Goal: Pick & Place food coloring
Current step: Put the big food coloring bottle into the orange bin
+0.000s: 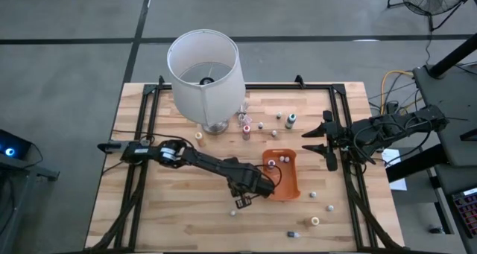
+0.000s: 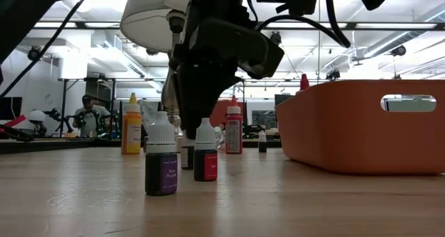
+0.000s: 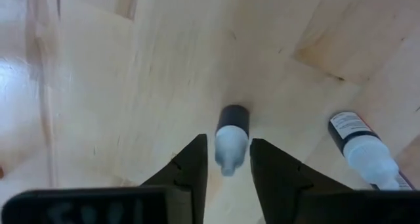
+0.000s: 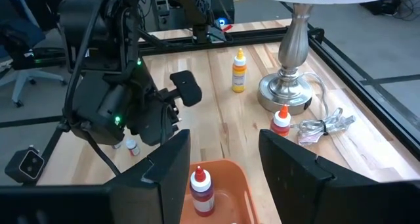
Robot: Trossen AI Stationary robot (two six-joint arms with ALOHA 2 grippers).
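Two dark food coloring bottles [image 2: 161, 157] stand up front just beside the orange tray [image 1: 287, 181], and the left gripper [image 3: 227, 173] is down over them, fingers apart around one white-capped bottle [image 3: 231, 137], not clamped. One red bottle [image 4: 201, 188] sits in the tray. Beyond the tray, the right gripper [image 1: 319, 142] hangs part open, holding nothing.
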